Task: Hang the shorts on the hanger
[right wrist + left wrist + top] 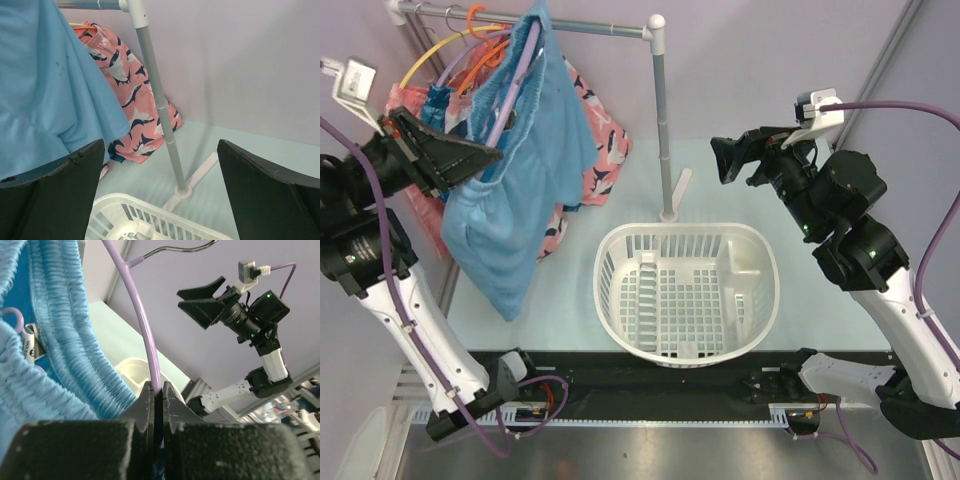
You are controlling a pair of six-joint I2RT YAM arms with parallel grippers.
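Note:
The light-blue shorts (515, 190) hang over the lavender hanger (516, 80) at the upper left, beside the rack. My left gripper (490, 155) is shut on the hanger's thin lavender arm (145, 330); the shorts' elastic waistband (65, 340) drapes just left of the pinch. My right gripper (720, 160) is open and empty, held high at the right. In the right wrist view its fingers (60, 185) frame the rack pole, and the shorts (45, 85) hang at the left.
A grey clothes rack (663, 110) stands at the back with pink patterned shorts (600, 140) and orange and yellow hangers (470, 30) on it. A white laundry basket (685, 290) sits mid-table, in front of the rack's foot.

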